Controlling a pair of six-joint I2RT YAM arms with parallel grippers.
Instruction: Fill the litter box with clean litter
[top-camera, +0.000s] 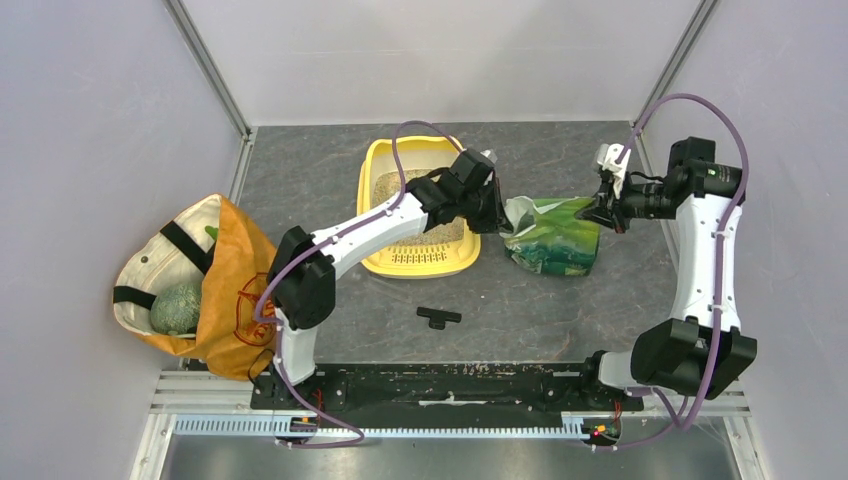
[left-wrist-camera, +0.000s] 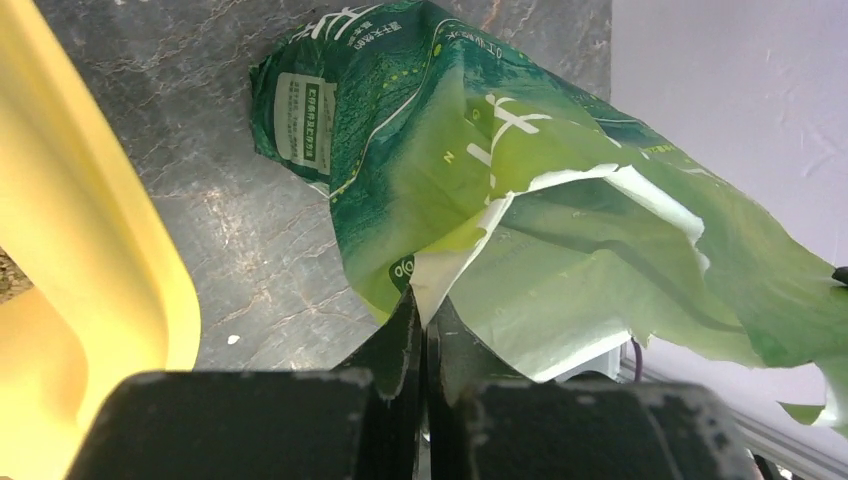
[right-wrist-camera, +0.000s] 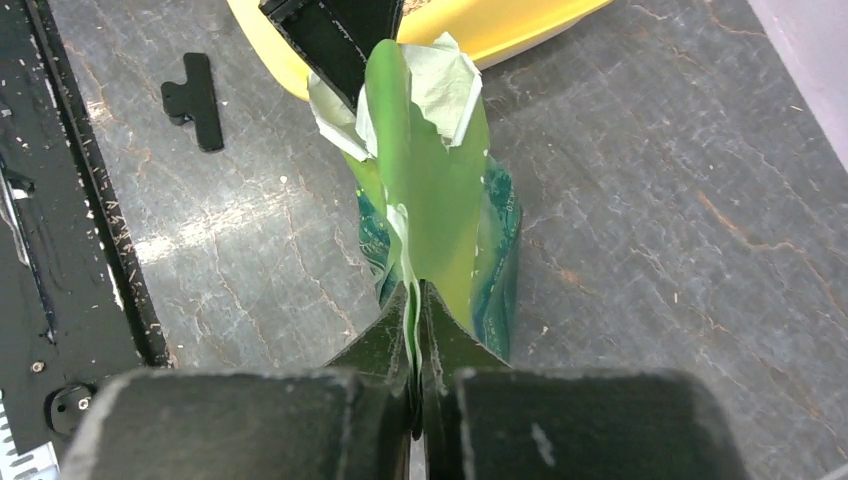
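Note:
The yellow litter box (top-camera: 372, 178) lies mid-table, its slotted lip toward the near end, with beige clean litter (top-camera: 385, 186) showing inside behind my left arm. To its right stands a green printed bag (top-camera: 555, 235), top edge open. My left gripper (top-camera: 503, 222) is shut on the bag's left top edge (left-wrist-camera: 425, 295); the box rim (left-wrist-camera: 110, 260) shows at the left of that wrist view. My right gripper (top-camera: 603, 212) is shut on the bag's right top edge (right-wrist-camera: 415, 290). The bag (right-wrist-camera: 430, 190) stands between both grippers, with the box (right-wrist-camera: 500, 25) beyond.
An orange-and-cream tote bag (top-camera: 200, 280) with a green thing inside lies at the left wall. A small black clip (top-camera: 438, 316) rests on the grey tabletop in front of the box, also seen as the clip (right-wrist-camera: 195, 100). White walls close in the left, back and right.

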